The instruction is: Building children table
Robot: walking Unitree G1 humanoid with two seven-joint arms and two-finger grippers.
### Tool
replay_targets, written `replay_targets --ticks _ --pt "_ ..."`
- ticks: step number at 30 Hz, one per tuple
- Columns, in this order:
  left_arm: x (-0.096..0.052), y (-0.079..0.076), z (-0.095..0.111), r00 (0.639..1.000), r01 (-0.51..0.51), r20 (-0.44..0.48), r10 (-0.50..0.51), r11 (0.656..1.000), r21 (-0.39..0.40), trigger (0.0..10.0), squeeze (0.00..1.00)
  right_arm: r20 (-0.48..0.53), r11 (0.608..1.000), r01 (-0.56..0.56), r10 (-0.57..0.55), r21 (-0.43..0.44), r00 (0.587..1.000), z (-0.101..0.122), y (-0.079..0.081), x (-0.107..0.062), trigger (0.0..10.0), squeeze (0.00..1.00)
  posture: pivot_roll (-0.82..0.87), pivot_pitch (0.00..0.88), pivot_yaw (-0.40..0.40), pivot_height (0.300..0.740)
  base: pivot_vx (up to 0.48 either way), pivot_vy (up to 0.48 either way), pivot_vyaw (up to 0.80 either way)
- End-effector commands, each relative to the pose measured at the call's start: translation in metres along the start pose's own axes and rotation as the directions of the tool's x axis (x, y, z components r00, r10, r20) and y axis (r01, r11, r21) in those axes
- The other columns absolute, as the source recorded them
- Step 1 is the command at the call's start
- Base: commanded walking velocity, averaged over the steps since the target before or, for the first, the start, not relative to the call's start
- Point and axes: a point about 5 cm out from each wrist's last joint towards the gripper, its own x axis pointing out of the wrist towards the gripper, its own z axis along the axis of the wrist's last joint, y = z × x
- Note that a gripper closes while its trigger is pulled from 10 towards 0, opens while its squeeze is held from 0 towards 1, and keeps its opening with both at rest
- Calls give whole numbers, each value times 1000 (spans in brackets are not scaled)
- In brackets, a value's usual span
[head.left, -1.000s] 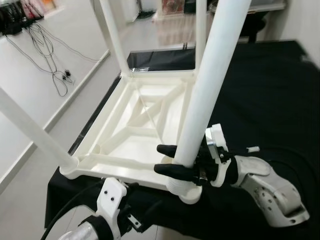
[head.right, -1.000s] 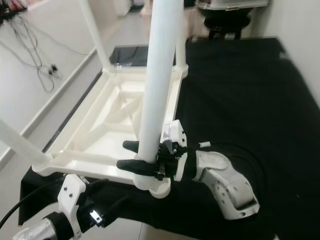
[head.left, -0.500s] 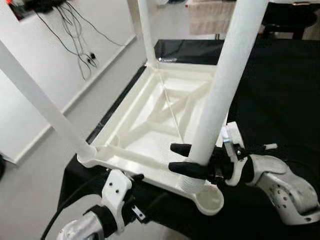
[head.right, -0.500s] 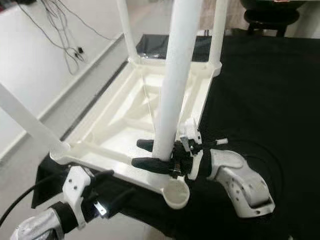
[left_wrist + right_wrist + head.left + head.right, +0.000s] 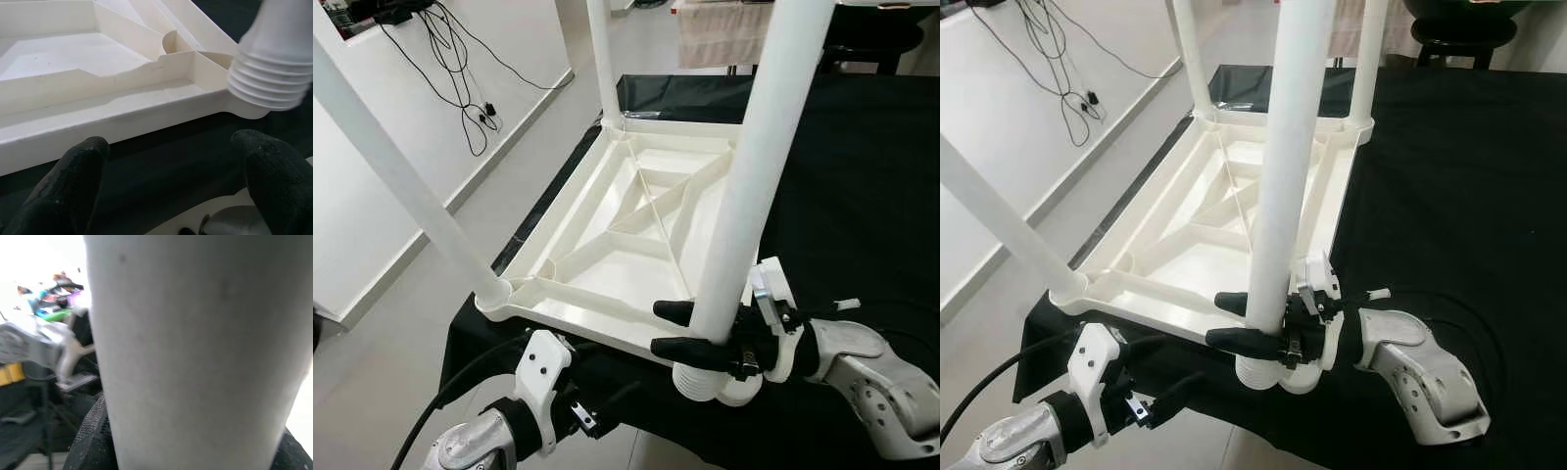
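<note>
Your right end effector pinches the white table leg just above its threaded end, at the lower centre of the frame, over the near right corner socket of the upturned white tabletop. The tabletop lies on the black-covered counter. Your left end effector, fingers spread and holding nothing, hovers beside the tabletop's near edge.

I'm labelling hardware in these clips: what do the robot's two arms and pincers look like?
Both arms have silver-grey metal shells with small screw holes. Each pincer, the left pincer and the right pincer, has two long black textured fingers behind a white plastic bracket. Black cables run along the left arm and loop beside the right arm.
</note>
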Motion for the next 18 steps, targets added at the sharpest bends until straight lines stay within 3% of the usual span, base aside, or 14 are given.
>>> replay_targets --ticks 1,9,18 --pt "-4 3 -3 1000 -7 -24 7 1000 4 10000 0 -3 1000 23 -23 -3 1000 -4 1 -2 10000 0 -13 191 113 740 0 0 0" --pt "-6 3 -4 999 32 -31 -32 999 1 10000 0 -5 996 92 -92 6 996 -2 7 -22 10000 0 -29 192 115 740 0 0 0" --pt "-2 7 1 1000 9 3 -9 1000 -19 10000 0 81 994 107 -107 7 991 7 10 -20 10000 0 -41 189 115 740 0 0 0"
